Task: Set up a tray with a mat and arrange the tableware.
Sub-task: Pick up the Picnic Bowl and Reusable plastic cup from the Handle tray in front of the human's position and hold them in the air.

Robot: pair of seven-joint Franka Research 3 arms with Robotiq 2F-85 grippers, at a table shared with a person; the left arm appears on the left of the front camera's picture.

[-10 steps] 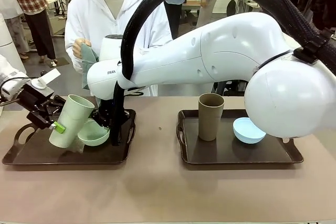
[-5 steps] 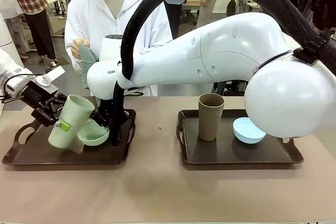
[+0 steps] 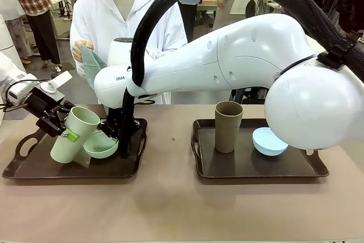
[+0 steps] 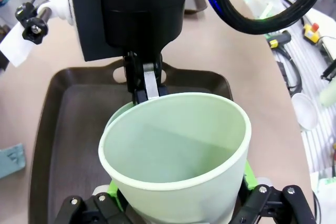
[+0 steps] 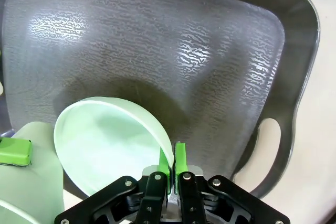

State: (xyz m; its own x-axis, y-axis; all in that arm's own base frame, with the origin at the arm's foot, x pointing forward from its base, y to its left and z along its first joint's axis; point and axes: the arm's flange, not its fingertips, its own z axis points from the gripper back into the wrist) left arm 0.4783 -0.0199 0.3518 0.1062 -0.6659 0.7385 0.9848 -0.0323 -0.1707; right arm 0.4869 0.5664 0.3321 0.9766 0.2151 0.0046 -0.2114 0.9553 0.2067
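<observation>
My left gripper (image 3: 68,134) is shut on the pale green tumbler (image 3: 71,135), which it holds tilted over the left tray (image 3: 34,167), mouth up and to the right. The left wrist view looks into the tumbler (image 4: 178,150), with the left gripper (image 4: 181,195) clamped round it low down. My right arm reaches across, and its gripper (image 3: 116,135) is shut on the rim of the pale green bowl (image 3: 102,143), beside the tumbler. In the right wrist view the right gripper (image 5: 172,161) pinches the bowl (image 5: 110,140). The brown tumbler (image 3: 228,126) and light blue bowl (image 3: 268,140) stand on the right tray (image 3: 256,170).
Across the table, a person in white holds a grey-green cloth (image 3: 91,61) up in one hand. My right arm's big white link spans the middle of the front view. Bare table lies between the trays and along the near edge.
The left gripper has shifted the pale green tumbler slightly over the left tray. The person has lifted and opened out the cloth. The right gripper has stayed on the bowl.
</observation>
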